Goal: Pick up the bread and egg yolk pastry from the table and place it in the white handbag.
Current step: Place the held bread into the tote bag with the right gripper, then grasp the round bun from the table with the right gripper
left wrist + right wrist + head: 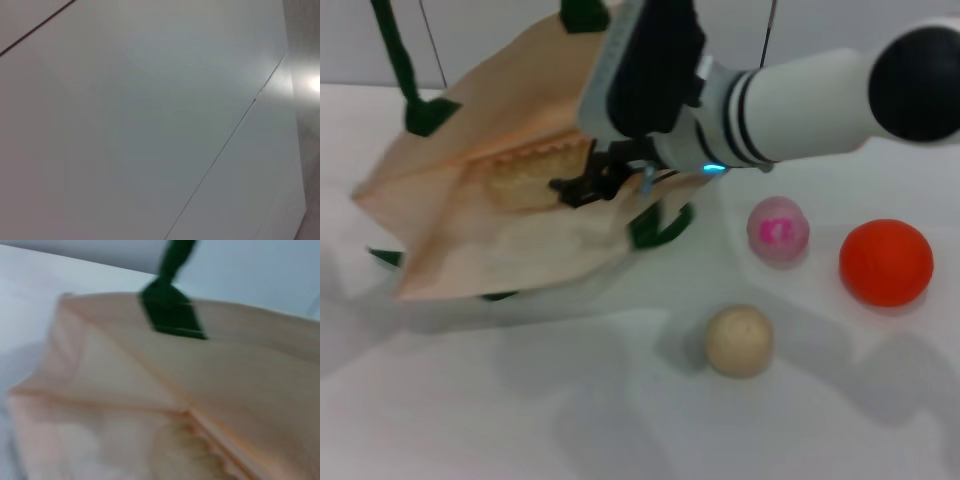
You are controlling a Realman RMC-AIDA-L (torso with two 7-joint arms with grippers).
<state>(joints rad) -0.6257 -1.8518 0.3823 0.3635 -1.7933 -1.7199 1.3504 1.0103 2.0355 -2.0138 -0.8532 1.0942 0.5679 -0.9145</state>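
Note:
The white handbag [450, 150] stands tilted at the back left, with green handles and tabs. The bread [533, 176] lies inside its mouth, ridged and tan. My right gripper [582, 186] is at the bag's mouth, right beside the end of the bread. The right wrist view shows the handbag [115, 390] close up, with a green tab [172, 315] and a bit of the bread [200, 455]. The egg yolk pastry [739, 340] sits on the table in front of the bag, to the right. The left gripper is out of view.
A pale ball with pink marks [778, 228] and a round orange fruit [886, 262] lie on the white table [570, 400] at the right. The left wrist view shows only a plain pale surface [150, 120].

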